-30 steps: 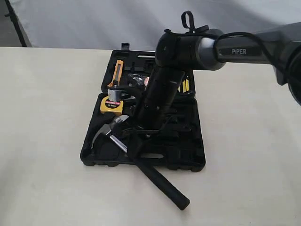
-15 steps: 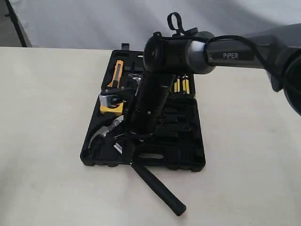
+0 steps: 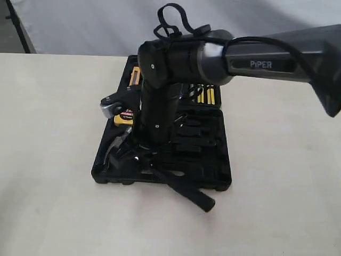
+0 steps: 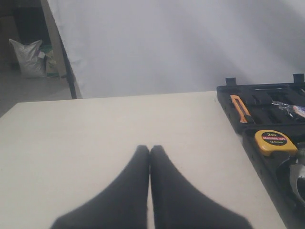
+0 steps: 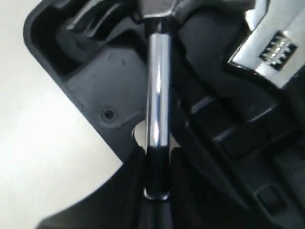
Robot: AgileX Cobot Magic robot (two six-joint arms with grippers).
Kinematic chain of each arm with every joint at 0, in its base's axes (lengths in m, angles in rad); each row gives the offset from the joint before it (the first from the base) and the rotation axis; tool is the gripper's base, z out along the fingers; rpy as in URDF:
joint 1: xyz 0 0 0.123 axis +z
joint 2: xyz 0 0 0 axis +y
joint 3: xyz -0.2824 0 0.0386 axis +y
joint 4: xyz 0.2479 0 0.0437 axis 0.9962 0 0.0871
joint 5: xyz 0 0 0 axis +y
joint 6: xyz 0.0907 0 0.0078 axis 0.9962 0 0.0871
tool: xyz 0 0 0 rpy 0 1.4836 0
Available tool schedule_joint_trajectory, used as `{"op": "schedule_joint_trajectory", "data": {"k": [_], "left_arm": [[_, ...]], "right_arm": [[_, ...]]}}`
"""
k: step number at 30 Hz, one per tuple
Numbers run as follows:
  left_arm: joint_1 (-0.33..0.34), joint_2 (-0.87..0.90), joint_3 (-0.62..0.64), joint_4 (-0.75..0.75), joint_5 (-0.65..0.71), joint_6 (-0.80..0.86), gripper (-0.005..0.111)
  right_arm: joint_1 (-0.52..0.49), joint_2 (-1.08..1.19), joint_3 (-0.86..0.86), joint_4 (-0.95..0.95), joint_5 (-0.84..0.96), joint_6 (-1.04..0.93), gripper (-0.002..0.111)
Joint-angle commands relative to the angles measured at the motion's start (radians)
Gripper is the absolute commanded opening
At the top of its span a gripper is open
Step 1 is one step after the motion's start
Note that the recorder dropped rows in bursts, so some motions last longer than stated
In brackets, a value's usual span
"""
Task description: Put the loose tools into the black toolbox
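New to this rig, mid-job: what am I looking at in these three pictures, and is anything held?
This is a robot with two arms, each ending in two fingers. The wide picture comes from a camera off the arms: the right arm reaches down over the open black toolbox on a pale table. The other two come from cameras on the wrists. The left arm's fingers are pressed together, holding nothing. The right arm's fingers grip the claw hammer by its chrome shaft; its black handle sticks out past the box's edge. On the box are also a yellow tape measure and an adjustable wrench.
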Motion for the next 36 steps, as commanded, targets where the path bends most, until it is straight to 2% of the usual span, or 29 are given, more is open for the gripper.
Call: {"op": "schedule_joint_trajectory", "data": {"k": [1,7,17,20,24,26,27,30,36], "left_arm": [[0.003,-0.008,0.009,-0.014,-0.017,-0.01,0.001],[0.003,-0.008,0.009,-0.014,-0.017,-0.01,0.001],[0.003,-0.008,0.009,-0.014,-0.017,-0.01,0.001],[0.003,-0.008,0.009,-0.014,-0.017,-0.01,0.001],[0.003,-0.008,0.009,-0.014,-0.017,-0.01,0.001],[0.003,-0.008,0.009,-0.014,-0.017,-0.01,0.001],[0.003,-0.008,0.009,-0.014,-0.017,-0.01,0.001],[0.003,-0.008,0.009,-0.014,-0.017,-0.01,0.001],[0.003,-0.008,0.009,-0.014,-0.017,-0.01,0.001]], "right_arm": [[0.005,-0.079,0.001,-0.174,-0.013,0.102,-0.001],[0.005,-0.041,0.001,-0.529,-0.073,0.248,-0.001],[0.005,0.02,0.001,-0.554,-0.075,0.252,0.0],[0.005,0.02,0.001,-0.554,-0.077,0.254,0.011],[0.003,0.02,0.001,-0.554,-0.083,0.293,0.046],[-0.002,0.02,0.001,-0.555,-0.092,0.295,0.056],[-0.008,0.02,-0.001,-0.55,-0.095,0.295,0.057],[-0.036,0.02,-0.021,-0.439,-0.097,0.234,0.054],[-0.12,0.022,-0.06,-0.177,-0.092,0.019,0.03]]}}
